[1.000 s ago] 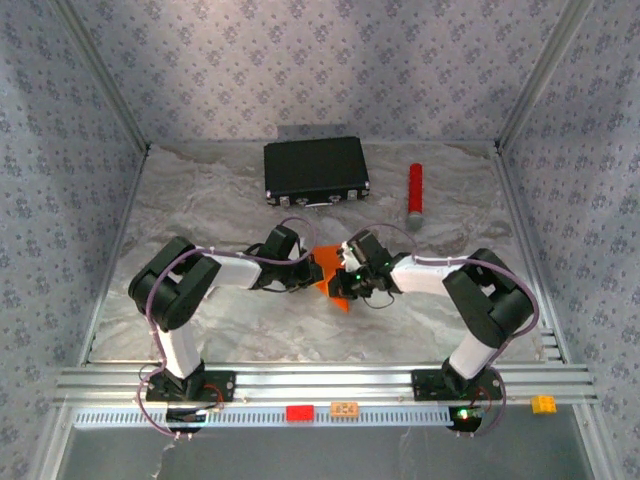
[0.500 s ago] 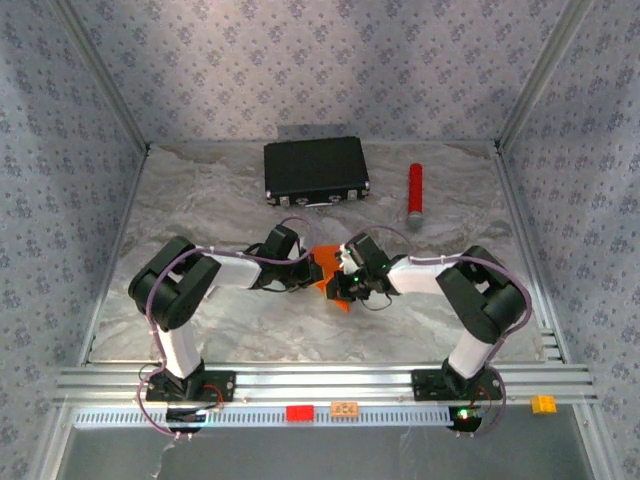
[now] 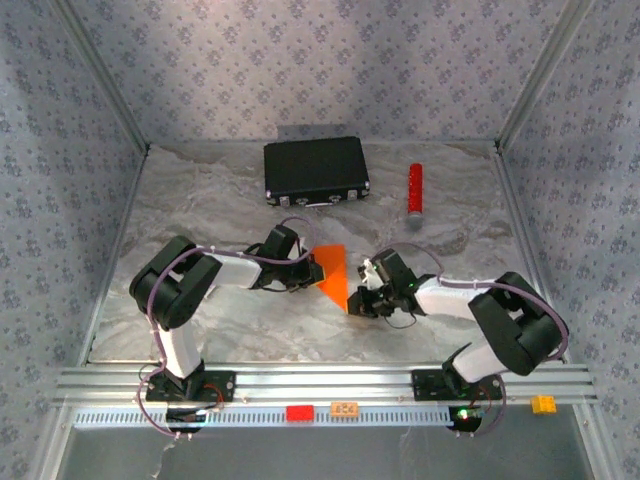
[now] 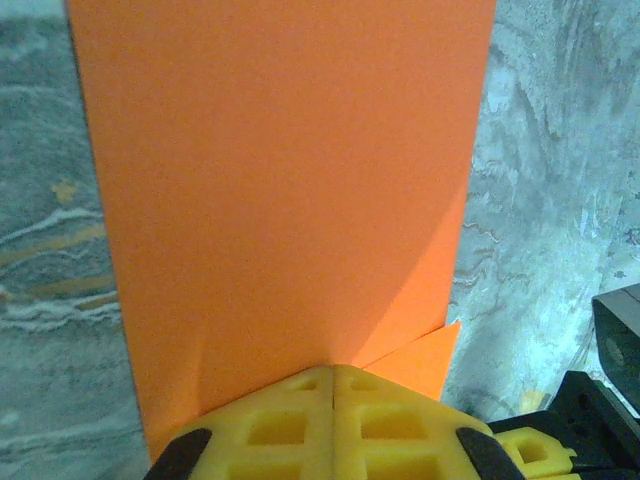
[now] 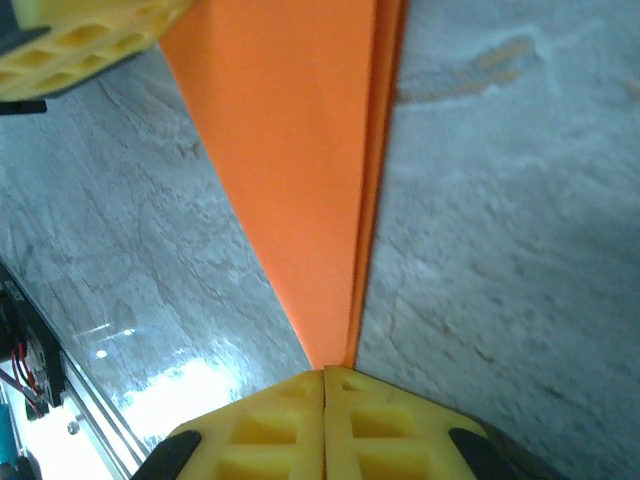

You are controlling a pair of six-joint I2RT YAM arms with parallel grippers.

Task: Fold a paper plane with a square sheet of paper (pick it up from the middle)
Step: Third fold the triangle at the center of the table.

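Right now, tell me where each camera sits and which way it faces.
Top external: above and behind the bases, looking down on the table, black case, red cylinder, left arm and right arm.
Left wrist: on the left arm, looking past the shut left gripper along the orange paper it pinches.
Right wrist: on the right arm, looking past the slightly open right gripper, at the orange paper's narrow end.
Shared: all three show the orange paper over the marbled table.

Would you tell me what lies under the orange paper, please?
The marbled table shows on both sides of the orange paper; the patch directly beneath it is covered, so unseen.
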